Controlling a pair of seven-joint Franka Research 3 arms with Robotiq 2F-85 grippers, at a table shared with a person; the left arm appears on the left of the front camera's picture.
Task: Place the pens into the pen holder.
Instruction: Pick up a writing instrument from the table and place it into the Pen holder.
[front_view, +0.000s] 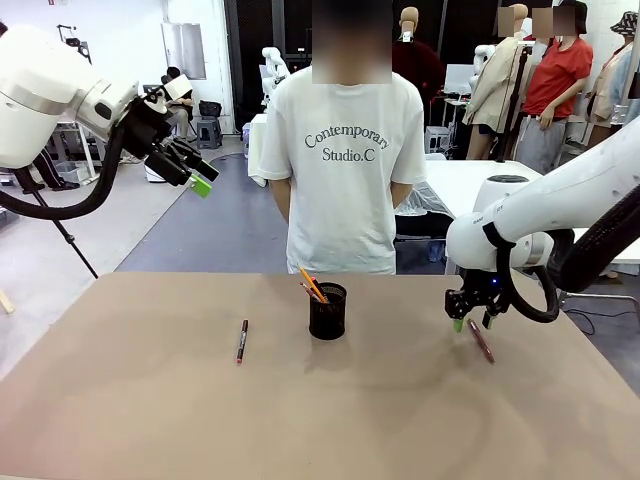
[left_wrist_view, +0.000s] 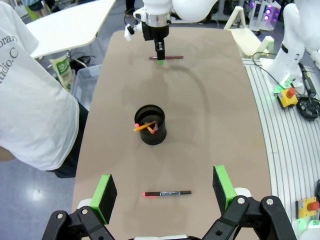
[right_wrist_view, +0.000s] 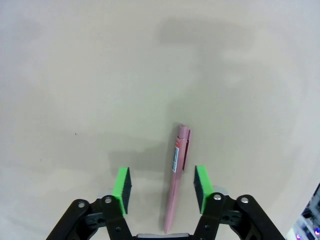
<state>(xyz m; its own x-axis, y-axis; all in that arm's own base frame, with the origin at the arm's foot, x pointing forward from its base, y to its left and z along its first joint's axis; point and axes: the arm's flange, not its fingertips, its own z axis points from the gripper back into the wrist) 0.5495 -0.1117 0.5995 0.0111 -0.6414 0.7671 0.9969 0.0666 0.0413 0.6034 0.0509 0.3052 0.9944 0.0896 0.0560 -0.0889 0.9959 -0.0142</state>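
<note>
Closest in, my right fingers hang low over the tan bench, spread wide, with a dark red pen lying flat in the gap between the green pads. It sits nearer one pad than the other, and as far as I can tell neither pad is touching it. From the front, that pen lies on the right part of the bench, just under my right fingers. Can't say whether the tips actually reach the surface. My left fingers are spread open too and pinching nothing. They're way up in the air off the left side, looking down the length of the bench. Right below them in that wrist view is the other pen, mostly black with a reddish end, flat on the bench by itself; from the front it is left of the middle. Next out is the pen holder, the black mesh cup standing upright around the centre, well apart from both loose pens. An orange-yellow pencil is leaning inside it, and the left wrist view shows a reddish end or two in the cup as well. Past the far edge, a person in a white printed T-shirt stands facing the bench, arms tucked behind.
</note>
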